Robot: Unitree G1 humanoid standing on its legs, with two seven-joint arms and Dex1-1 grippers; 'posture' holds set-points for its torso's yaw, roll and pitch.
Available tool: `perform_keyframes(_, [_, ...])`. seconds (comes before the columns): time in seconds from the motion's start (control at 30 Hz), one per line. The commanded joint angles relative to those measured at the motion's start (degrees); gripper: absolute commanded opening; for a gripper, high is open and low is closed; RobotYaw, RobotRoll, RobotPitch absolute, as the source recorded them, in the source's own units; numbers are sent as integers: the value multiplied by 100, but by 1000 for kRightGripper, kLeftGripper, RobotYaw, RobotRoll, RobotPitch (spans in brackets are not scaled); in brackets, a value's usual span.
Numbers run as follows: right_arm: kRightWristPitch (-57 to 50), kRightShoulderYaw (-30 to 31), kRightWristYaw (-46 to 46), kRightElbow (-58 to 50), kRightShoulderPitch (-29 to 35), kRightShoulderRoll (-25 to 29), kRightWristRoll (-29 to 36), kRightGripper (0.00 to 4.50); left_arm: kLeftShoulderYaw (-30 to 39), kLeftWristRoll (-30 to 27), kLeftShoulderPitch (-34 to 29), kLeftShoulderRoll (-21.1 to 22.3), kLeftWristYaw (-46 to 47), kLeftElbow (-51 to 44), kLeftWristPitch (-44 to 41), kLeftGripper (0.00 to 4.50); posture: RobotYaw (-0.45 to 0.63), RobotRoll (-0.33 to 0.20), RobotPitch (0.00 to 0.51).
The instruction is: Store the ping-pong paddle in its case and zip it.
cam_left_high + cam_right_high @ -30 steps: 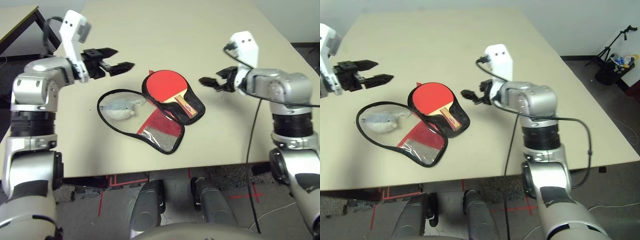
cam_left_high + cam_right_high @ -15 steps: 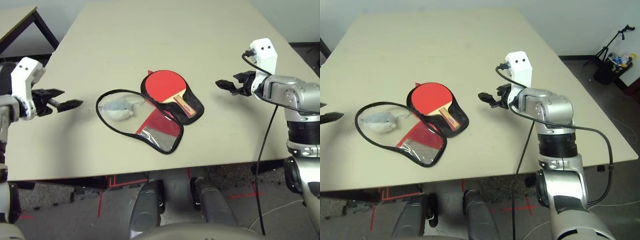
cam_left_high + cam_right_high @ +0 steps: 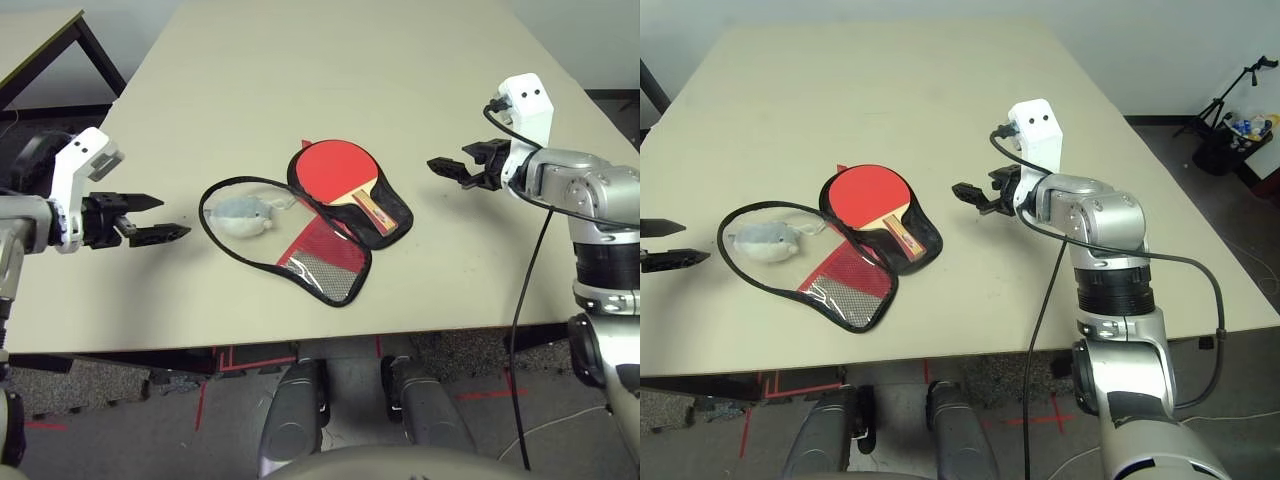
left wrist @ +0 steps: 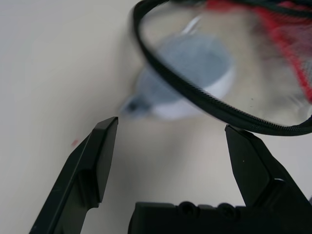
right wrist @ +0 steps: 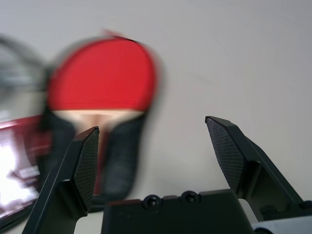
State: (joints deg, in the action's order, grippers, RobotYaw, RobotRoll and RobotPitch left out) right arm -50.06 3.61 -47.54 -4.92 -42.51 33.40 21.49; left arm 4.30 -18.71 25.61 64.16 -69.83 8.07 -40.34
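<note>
Head-camera and wrist views of the paddle-storing task. We held the left tool (image 3: 150, 219) released, its two black fingers (image 4: 95, 165) spread wide and grasping nothing, hovering over the beige worktop (image 3: 330, 70) on the left side. Just ahead of this tool, along the line of its fingers, lay the open case (image 3: 330, 262), its black-piped rim nearest the fingertips without touching them. Inside that near half of the case, we saw a small grey-white round stuffed toy resting on the worktop within the loop of the piping; in the left wrist view the toy (image 4: 187, 78) sat straight ahead, between the two fingers' lines of sight, partly crossed by the black rim.

We held the right tool (image 3: 447, 168) likewise released, fingers apart and empty, raised above the worktop on the right side. The ping-pong paddle (image 3: 340, 175) lay ahead of this tool, near it but clearly apart, with a bare strip of worktop between them. The paddle rested flat, red face up, on the black-lined half of the case that was closer to the right tool, and its light-wood handle pointed toward the robot's side of the worktop. The red mesh flap of the case lay spread between the paddle and the toy. The case stood unzipped, with the paddle uncovered.
</note>
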Motion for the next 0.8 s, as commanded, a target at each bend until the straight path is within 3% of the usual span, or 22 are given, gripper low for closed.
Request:
perform_keyframes(0.03, [261,168,-580,-428,119,33,334,4494,-226,-87,130,-54,-61,-341,-259,4500,52,0,157])
perform_keyframes(0.23, [300,324,-878,-685,136,14,495,4494,-471,-199,445,-300,-32,-612,-514,4500,46,0,158])
perform_keyframes(0.47, [324,320,-922,-477,-78,136,417,4494,-700,-257,1444,-1021,121,-420,-636,4500,40,0,160])
perform_keyframes(0.8, [363,255,-826,-134,-278,272,313,4494,-935,218,2751,-2294,593,1214,255,4500,22,0,172])
